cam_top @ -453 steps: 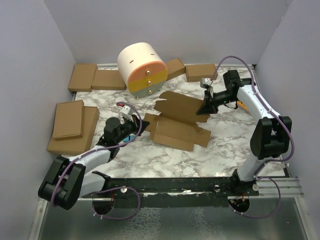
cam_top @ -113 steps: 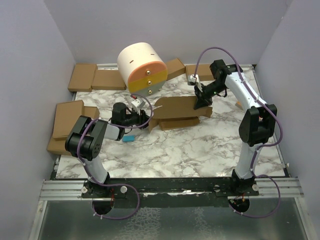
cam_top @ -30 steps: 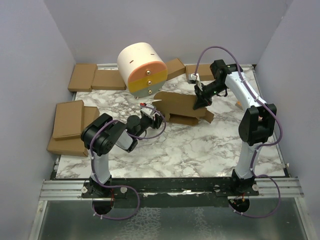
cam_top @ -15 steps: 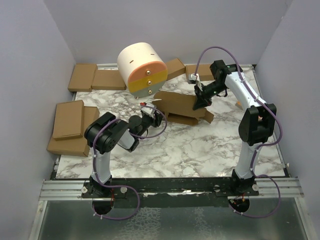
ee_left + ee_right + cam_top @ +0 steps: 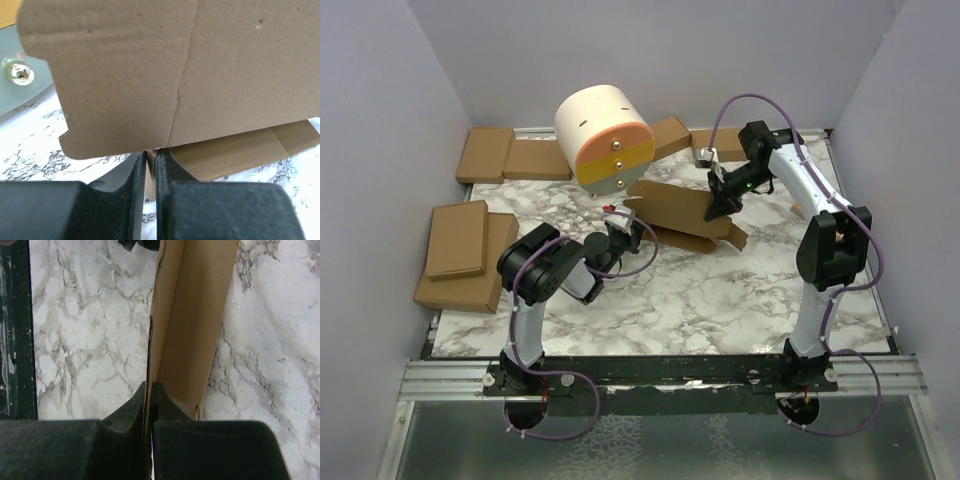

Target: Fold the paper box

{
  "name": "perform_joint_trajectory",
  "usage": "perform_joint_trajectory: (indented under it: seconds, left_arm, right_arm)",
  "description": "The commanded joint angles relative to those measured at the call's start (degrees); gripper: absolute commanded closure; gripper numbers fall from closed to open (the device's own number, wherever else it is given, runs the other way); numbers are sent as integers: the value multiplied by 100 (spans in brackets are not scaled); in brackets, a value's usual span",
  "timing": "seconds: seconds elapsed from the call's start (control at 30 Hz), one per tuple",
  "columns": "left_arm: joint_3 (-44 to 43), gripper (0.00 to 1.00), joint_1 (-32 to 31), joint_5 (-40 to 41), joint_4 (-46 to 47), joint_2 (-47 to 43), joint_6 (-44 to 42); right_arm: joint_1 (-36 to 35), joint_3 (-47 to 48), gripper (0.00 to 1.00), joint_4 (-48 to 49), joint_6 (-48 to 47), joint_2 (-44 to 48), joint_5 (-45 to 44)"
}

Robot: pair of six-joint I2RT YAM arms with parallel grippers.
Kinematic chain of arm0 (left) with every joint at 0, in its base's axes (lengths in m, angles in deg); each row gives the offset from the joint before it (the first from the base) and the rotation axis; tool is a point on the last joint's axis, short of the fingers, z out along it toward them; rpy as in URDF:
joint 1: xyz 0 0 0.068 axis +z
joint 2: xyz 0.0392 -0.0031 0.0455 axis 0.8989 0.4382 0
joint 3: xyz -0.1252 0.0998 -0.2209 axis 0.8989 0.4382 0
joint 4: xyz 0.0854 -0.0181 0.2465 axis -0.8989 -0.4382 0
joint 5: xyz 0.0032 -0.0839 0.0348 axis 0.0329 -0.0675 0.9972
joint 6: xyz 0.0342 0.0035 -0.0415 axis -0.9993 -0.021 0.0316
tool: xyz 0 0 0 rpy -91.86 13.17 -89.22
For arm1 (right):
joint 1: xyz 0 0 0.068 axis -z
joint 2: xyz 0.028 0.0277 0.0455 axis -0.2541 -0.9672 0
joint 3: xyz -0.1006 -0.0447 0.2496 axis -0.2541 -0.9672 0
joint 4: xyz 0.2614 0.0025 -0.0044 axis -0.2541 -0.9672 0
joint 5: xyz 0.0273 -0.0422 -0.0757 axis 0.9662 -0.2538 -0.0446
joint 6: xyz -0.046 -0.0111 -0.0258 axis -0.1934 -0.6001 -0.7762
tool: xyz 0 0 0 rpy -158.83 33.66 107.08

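Note:
The paper box point(image 5: 682, 207) is a partly folded brown cardboard sheet standing on its edge on the marble table point(image 5: 720, 290), behind the middle. My left gripper point(image 5: 627, 229) is at its left end. In the left wrist view the box's panel point(image 5: 200, 75) fills the upper part of the frame, and the left gripper point(image 5: 151, 156) has its jaws pinched on a thin flap below it. My right gripper point(image 5: 719, 207) grips the box's right part from above. In the right wrist view the right gripper point(image 5: 149, 386) is shut on the upright panel point(image 5: 195, 315).
A white, orange and yellow round drawer unit point(image 5: 605, 138) lies just behind the box. Ready-made brown boxes sit at the back left point(image 5: 485, 153), the back point(image 5: 721, 143) and stacked at the left point(image 5: 460, 250). Grey walls enclose the table.
My left gripper has slid right to the box's left end and closed on a flap. The right gripper has kept its grip, and the box has tilted slightly.

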Motion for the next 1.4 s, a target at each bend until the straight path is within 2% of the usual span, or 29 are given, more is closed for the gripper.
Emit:
perform_joint_trajectory:
  seconds: [0.0, 0.1, 0.27, 0.63, 0.7, 0.87, 1.03, 1.1, 1.37]
  left_arm:
    - [-93, 92, -65, 266, 275, 118, 139]
    - [-116, 91, -87, 310, 251, 166, 222]
    - [-178, 75, -127, 368, 116, 225, 277]
    - [-231, 73, -151, 578, -142, 244, 298]
    - [-242, 75, -162, 657, -167, 268, 315]
    - [-262, 100, -182, 773, -199, 290, 378]
    - [-204, 100, -193, 817, -421, 57, 387]
    - [-205, 100, -189, 728, -717, -164, 390]
    - [-637, 100, -144, -68, -3660, -1254, 503]
  right_arm:
    - [14, -49, 99, -125, 18, -114, 166]
    - [15, -43, 99, -125, 34, -122, 173]
    - [17, -28, 99, -124, 62, -131, 201]
    - [20, 28, 99, -116, 105, -140, 236]
    - [14, 39, 99, -123, 114, -141, 237]
    - [21, 64, 99, -113, 217, -162, 299]
    - [18, 229, 99, -70, 642, -163, 482]
    - [17, 298, 99, 131, 1033, -103, 501]
    - [21, 376, 98, 1292, 2683, 471, 660]
